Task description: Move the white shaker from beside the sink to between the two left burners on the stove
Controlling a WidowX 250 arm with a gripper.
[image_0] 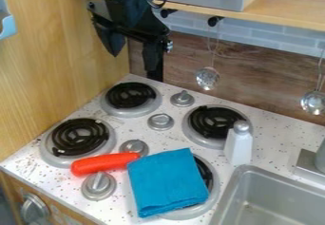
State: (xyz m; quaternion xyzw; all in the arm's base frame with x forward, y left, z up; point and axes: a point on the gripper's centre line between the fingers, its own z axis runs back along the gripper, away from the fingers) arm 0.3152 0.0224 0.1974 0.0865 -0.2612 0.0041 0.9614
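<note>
The black gripper (pixel 133 53) hangs open at the upper left, its two fingers apart with nothing between them, above the back left burner (pixel 130 95). A folded blue cloth (pixel 167 182) lies over much of the front right burner. Touching or very near the cloth's left edge is an orange-red elongated object (pixel 105 163), lying between two knobs; its right end meets the cloth. Right of the back right burner (pixel 215 122), a white shaker-like bottle with a grey top (pixel 238 145) stands upright.
The front left burner (pixel 79 136) and several silver knobs sit on the speckled counter (pixel 38 164). A grey sink (pixel 279 198) is at the lower right. Wooden wall (pixel 51 67) stands at left; metal utensils (pixel 207 78) hang from the shelf (pixel 285 14) at the back.
</note>
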